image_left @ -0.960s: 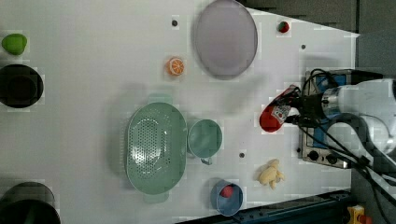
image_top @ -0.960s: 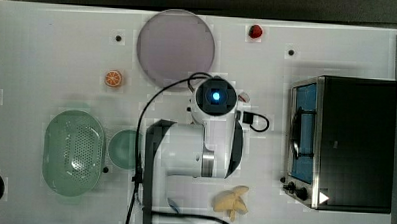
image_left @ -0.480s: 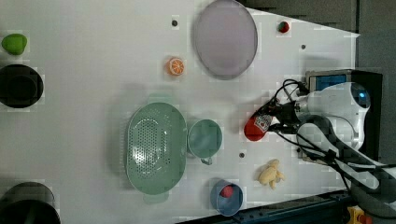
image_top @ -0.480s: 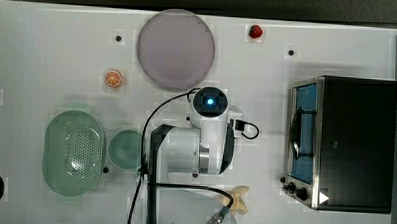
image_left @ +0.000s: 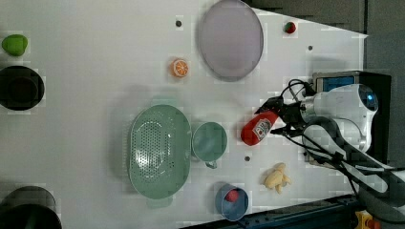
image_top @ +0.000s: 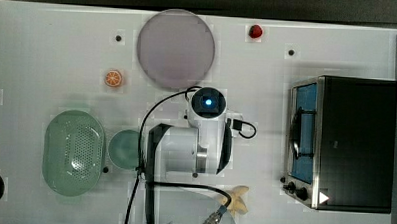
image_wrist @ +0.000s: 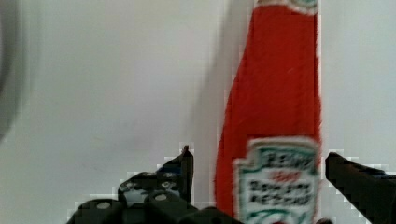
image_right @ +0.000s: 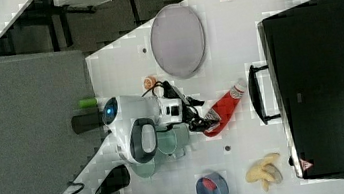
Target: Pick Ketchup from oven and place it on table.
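— Where is the ketchup bottle [image_left: 258,130]?
— Lying on the white desk [image_left: 95,57], between the green cup [image_left: 209,141] and the black oven [image_right: 327,81]. In the right view, cap end near the oven's door handle [image_right: 256,95].
— And the gripper [image_wrist: 259,172]?
— Spread wide, one finger [image_wrist: 184,170] on each side of the label end. Small gaps showing in the wrist view, so not squeezing the bottle.
— Anything else nearby?
— A banana [image_left: 276,177] close by, a lilac plate [image_left: 230,39] farther off, a strawberry [image_top: 255,31] near the desk edge.
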`<state>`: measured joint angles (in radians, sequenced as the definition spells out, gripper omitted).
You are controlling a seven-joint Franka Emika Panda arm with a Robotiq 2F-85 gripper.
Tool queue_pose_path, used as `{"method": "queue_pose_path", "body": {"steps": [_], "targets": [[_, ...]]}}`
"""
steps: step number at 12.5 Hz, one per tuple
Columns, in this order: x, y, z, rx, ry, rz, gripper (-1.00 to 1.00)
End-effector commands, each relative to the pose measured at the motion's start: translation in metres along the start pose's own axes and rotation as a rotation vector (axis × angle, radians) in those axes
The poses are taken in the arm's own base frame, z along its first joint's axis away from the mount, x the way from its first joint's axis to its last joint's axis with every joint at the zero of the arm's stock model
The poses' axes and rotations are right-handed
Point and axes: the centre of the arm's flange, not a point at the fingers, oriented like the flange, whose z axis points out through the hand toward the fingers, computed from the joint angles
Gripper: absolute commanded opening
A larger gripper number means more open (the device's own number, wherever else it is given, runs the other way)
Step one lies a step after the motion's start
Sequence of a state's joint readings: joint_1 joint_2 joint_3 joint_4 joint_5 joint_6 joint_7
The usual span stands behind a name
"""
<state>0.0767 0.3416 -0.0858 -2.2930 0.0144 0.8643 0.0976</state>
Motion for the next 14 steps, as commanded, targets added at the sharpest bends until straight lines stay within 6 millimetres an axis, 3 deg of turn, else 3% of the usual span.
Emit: {"method": "queue_pose_path", "body": {"steps": [1,7,12,14], "targets": [[0.011,-0.011,-0.101,0.152,0.100,0.067,1.00],[0.005,0.005,-0.315,0.274,0.171,0.065,1.00],[-0.022,0.045,-0.402,0.138,0.065,0.061,1.00],[-0.026,0.055,-0.426,0.151,0.073,0.065,1.00]]}}
